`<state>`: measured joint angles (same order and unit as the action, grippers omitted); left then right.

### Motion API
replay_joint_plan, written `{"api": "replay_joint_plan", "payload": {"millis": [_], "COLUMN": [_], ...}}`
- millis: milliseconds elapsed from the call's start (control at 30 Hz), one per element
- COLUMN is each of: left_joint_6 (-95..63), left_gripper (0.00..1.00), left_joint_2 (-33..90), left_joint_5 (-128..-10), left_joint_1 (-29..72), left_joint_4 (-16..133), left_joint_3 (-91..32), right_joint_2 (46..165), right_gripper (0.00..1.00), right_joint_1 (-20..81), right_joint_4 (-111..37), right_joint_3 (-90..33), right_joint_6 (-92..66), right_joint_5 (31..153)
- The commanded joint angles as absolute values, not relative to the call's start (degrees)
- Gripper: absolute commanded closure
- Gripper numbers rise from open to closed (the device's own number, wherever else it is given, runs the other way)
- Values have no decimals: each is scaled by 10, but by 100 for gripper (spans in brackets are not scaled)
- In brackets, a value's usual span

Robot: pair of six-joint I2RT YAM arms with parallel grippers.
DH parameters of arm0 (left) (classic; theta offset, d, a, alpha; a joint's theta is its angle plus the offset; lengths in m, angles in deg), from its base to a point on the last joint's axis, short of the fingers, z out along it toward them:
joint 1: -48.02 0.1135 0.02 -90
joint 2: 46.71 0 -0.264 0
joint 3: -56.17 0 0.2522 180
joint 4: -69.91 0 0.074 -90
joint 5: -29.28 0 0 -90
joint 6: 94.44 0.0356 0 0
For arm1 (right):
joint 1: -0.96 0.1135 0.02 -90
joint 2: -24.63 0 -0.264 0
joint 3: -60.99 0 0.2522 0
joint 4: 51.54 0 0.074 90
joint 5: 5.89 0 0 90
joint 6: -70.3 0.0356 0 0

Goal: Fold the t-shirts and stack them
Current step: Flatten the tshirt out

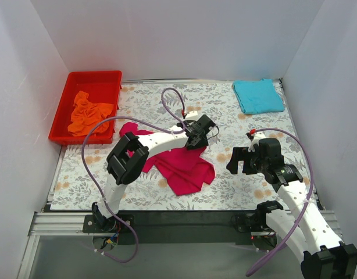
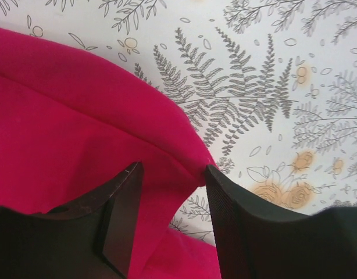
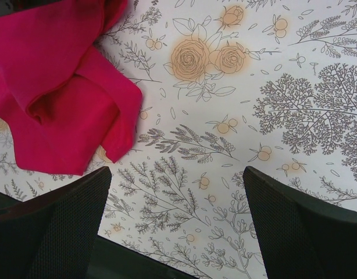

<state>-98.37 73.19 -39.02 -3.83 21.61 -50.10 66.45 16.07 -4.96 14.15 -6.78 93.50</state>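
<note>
The crimson-pink t-shirt (image 1: pixel 184 165) lies crumpled on the floral mat left of centre. My left gripper (image 1: pixel 197 135) is at its upper right edge. In the left wrist view the jaws (image 2: pixel 171 192) stand partly apart and straddle a raised fold of the pink cloth (image 2: pixel 79 128), one finger on the cloth and the other at its corner. My right gripper (image 1: pixel 241 161) hovers open and empty to the right of the shirt; its wrist view (image 3: pixel 175 192) shows the shirt's corner (image 3: pixel 56 87) at upper left. The turquoise t-shirt (image 1: pixel 258 96) lies folded at the back right. The orange t-shirt (image 1: pixel 88 113) is bunched in the bin.
The red plastic bin (image 1: pixel 71 93) stands at the back left, on the mat's corner. White walls close in the left, back and right sides. Bare floral mat (image 1: pixel 167 96) shows between the bin and the turquoise shirt, and more of it (image 3: pixel 283 104) under my right gripper.
</note>
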Motion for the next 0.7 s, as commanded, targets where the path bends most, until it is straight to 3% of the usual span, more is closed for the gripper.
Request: {"api": "replay_joint_plan", "payload": {"millis": [0,267,500,667], "left_joint_6": [-990,-1002,-1007,-994], "left_gripper": [56,69,100,100], "left_joint_2": [726,710,674,602], "left_joint_5": [-376,-380,-398,-381], "left_joint_1": [-38,-41,-41,-41], "left_joint_4": [203,213,236,237], "left_joint_3": [-510,-482,-447,-397], "right_joint_2": [660,666,680,702], "right_gripper": [15,15,16,18], "right_joint_1": [163,162,163,163], "right_joint_4": [-73,-80,-112,-184], "right_joint_3": [145,151,156,158], "right_joint_6": [-70,-73,-68,-32], "right_joint_5": [949,973,1018,1077]}}
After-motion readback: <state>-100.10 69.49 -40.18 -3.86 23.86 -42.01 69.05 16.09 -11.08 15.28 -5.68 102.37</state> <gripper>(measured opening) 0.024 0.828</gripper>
